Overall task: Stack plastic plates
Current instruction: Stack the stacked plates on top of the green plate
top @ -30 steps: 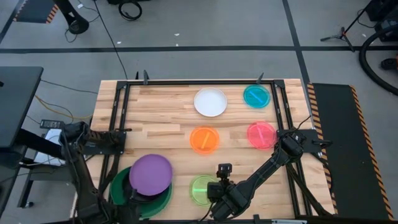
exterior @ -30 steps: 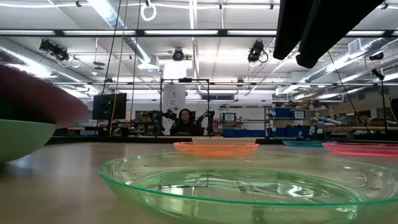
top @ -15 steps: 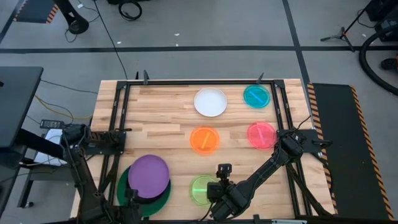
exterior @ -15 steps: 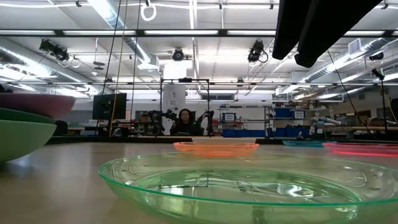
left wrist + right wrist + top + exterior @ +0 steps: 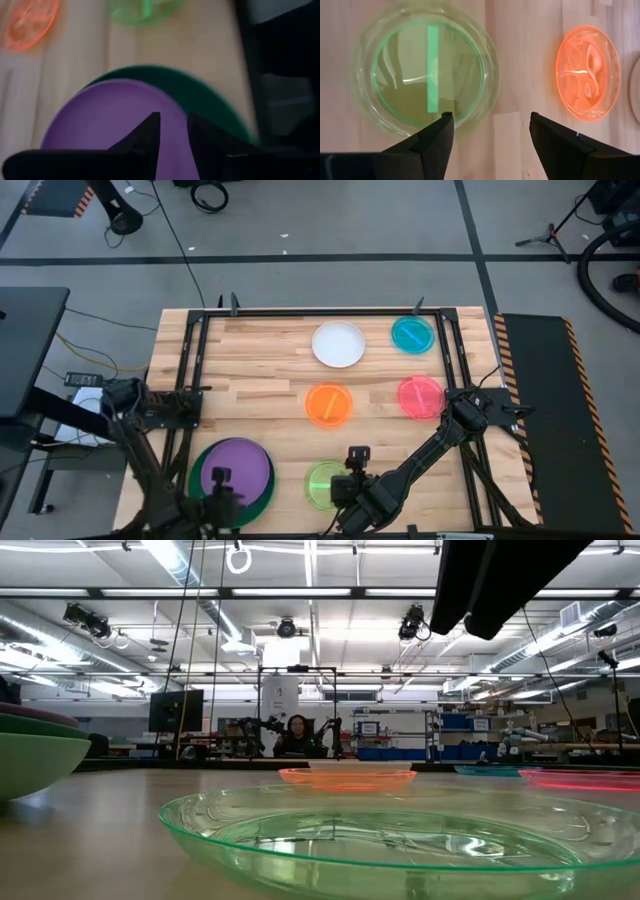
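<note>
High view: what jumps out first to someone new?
The purple plate sits on the dark green plate at the table's near-left corner, with the left gripper right over it, fingers slightly apart. Next, the bright small plates: lime plate beneath the open right gripper, orange plate mid-table, pink plate to its right.

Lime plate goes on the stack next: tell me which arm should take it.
Right. The right gripper hangs open beside the lime plate. The left gripper is over the purple plate on the stack, farther away.
</note>
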Motion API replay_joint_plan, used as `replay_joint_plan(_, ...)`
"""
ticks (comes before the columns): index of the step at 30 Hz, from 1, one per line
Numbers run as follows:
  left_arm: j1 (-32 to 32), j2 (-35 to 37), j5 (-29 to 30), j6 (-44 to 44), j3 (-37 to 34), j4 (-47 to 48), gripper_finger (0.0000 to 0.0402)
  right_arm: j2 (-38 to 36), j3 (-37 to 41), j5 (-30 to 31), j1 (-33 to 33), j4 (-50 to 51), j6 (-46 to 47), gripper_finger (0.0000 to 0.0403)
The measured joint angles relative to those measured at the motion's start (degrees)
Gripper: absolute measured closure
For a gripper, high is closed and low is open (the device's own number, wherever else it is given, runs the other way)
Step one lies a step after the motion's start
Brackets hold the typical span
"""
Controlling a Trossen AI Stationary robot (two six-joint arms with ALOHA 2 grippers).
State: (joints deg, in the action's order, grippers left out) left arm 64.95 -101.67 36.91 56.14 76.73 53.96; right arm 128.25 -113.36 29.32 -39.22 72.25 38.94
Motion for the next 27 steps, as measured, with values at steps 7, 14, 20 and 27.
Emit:
replay_joint_plan(7,-4.93,-0.02,-1.66,6.6,-10.86,-0.46,0.0296,0.0,0.0,0.0,-0.96,-0.67,-0.05,0.0137)
replay_joint_plan(14,-7.08,-0.04,-4.48,6.26,-14.72,-2.01,0.0296,0.0,0.0,0.0,-1.49,-1.57,-0.12,0.0137)
replay_joint_plan(20,-6.64,0.28,-10.51,9.18,-16.04,-4.61,0.0296,0.0,0.0,-0.59,-1.49,-2.67,-1.63,0.0137)
replay_joint_plan(27,-4.23,2.0,-13.67,9.32,-16.09,-5.52,0.0296,0.0,0.0,-0.79,-1.49,-5.24,-4.78,0.0137)
